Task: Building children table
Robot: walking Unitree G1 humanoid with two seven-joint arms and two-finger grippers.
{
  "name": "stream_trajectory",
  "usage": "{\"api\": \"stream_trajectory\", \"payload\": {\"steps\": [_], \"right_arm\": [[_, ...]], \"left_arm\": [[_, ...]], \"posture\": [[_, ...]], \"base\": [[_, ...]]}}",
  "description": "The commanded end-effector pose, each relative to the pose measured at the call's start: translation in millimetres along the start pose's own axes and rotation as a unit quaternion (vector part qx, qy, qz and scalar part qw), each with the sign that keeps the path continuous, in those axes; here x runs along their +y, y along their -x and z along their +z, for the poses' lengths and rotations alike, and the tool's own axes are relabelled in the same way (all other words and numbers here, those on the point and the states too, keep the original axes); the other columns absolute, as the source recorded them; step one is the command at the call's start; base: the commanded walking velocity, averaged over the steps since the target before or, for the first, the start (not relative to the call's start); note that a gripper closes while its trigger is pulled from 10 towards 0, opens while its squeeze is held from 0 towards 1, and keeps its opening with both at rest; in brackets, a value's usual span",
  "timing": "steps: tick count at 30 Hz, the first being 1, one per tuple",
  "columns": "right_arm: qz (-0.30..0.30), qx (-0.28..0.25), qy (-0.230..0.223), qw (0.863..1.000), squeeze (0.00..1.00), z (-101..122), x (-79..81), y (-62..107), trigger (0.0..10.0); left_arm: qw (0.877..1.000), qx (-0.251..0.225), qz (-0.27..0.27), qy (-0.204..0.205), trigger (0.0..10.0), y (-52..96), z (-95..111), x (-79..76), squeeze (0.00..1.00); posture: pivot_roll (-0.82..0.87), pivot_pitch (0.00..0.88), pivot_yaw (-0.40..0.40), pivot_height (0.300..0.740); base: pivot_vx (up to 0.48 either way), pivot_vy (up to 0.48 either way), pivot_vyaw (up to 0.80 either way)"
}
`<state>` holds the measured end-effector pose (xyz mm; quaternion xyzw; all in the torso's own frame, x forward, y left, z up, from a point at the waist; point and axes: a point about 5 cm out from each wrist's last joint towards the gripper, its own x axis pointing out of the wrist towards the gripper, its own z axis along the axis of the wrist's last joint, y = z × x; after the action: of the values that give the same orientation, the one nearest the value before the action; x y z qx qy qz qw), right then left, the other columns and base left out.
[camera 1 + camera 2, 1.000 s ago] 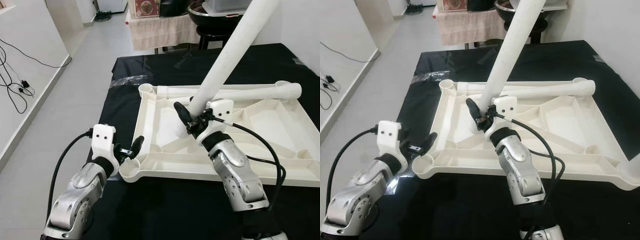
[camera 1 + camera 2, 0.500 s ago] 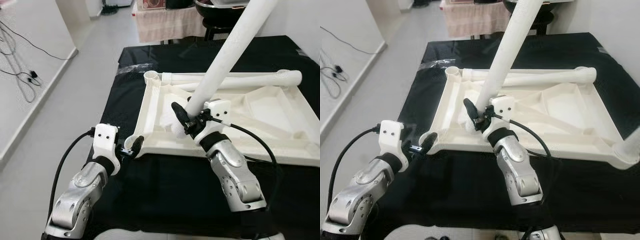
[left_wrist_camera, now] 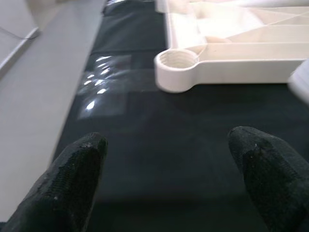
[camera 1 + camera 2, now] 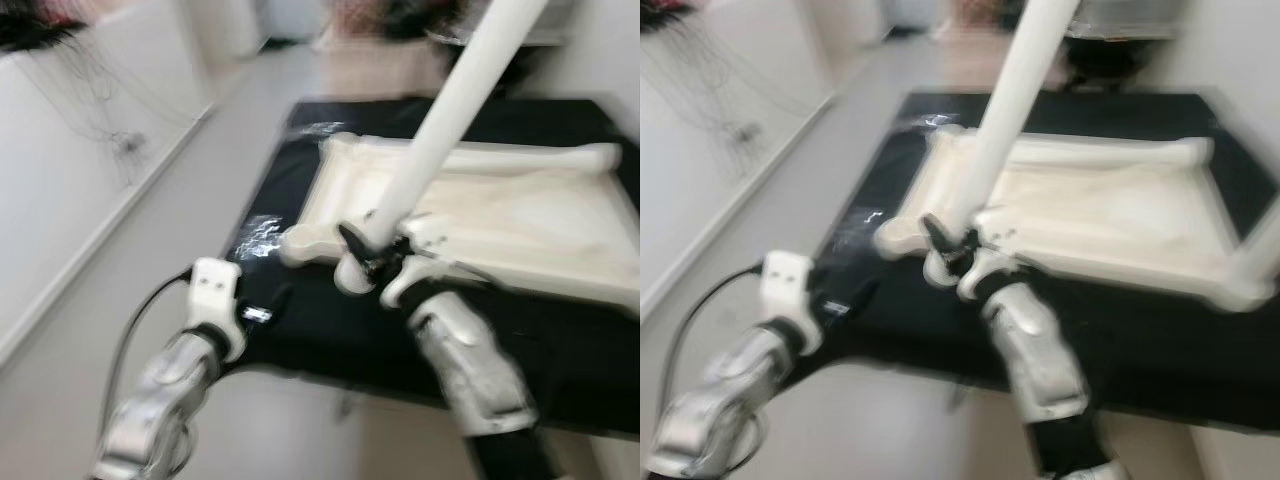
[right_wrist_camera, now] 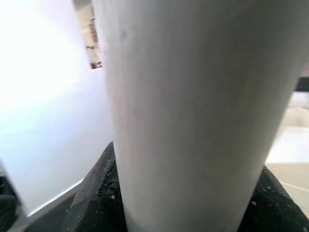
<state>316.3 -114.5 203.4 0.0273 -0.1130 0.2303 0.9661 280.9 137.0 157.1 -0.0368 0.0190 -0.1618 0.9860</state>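
The right gripper [image 4: 362,262] has its jaws closed on the lower end of a long white table leg [image 4: 452,105], which rises from the jaws slanting up and away over the tabletop; in the right wrist view the leg [image 5: 193,111] stands between the two black fingers [image 5: 94,193], pressed against both; the leg's rounded bottom end sits just below the jaws, near the near edge of the white tabletop [image 4: 520,215]; the tabletop lies upside down on the black desk [image 4: 330,320], its ribbed underside facing up, beyond and to the right of the jaws; a second white leg [image 4: 500,157] lies along the tabletop's far edge, well apart from the jaws; both eye views are blurred, so finer detail cannot be told.

The left gripper [image 3: 169,179] has its jaws open with nothing between them, hovering low over the near left part of the desk; its fingers [image 3: 67,186] stand wide apart; straight ahead of the jaws, apart from them, is the tabletop's threaded corner socket [image 3: 176,70], a round ring at the near left corner; bright glints lie on the desk surface to the outer side of that socket; beyond the desk's left edge runs pale grey floor [image 4: 150,250], with a white wall [image 4: 60,170] and dark cables [image 4: 95,120] further left.
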Motion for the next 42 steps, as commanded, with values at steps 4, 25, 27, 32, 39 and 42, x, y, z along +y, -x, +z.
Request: {"api": "stream_trajectory", "payload": {"steps": [4, 25, 27, 32, 39, 42], "right_arm": [[0.005, -0.005, 0.007, 1.0, 0.0, 2, 4.3, -1.0, 10.0], [-0.089, 0.054, -0.026, 0.994, 0.0, -40, -13.3, 17.8, 10.0], [-0.09, 0.052, -0.026, 0.994, 0.0, -39, -13.8, 17.2, 10.0], [-0.101, 0.039, -0.025, 0.994, 0.0, -32, -17.2, 12.4, 10.0], [-0.081, -0.018, -0.063, 0.995, 0.0, -4, -16.7, -0.1, 10.0], [-0.013, -0.069, -0.094, 0.993, 0.0, 24, -8.9, -6.5, 10.0]], "left_arm": [[1.0, 0.001, 0.021, 0.005, 10.0, 2.9, -8, 6.7, 0.0], [0.999, -0.007, -0.044, 0.014, 10.0, 14.7, -18, -1.0, 0.0], [0.999, -0.008, -0.048, 0.014, 10.0, 14.5, -18, -1.4, 0.0], [0.998, -0.013, -0.056, 0.011, 10.0, 14.6, -15, -2.3, 0.0], [0.997, -0.033, -0.074, 0.003, 10.0, 13.8, -3, -6.0, 0.0], [0.995, -0.057, -0.082, -0.002, 10.0, 12.8, 13, -8.1, 0.0]], "posture": [[-0.05, 0.137, 0.068, 0.74], [-0.06, 0.125, 0.065, 0.74], [-0.06, 0.125, 0.065, 0.74], [-0.06, 0.123, 0.064, 0.74], [-0.04, 0.121, 0.069, 0.74], [-0.04, 0.124, 0.066, 0.74]], "base": [[0.0, 0.0, 0.8], [0.0, 0.0, 0.0], [0.0, 0.0, 0.0], [0.0, 0.0, 0.0], [0.0, 0.0, -0.14], [0.0, 0.0, -0.68]]}}
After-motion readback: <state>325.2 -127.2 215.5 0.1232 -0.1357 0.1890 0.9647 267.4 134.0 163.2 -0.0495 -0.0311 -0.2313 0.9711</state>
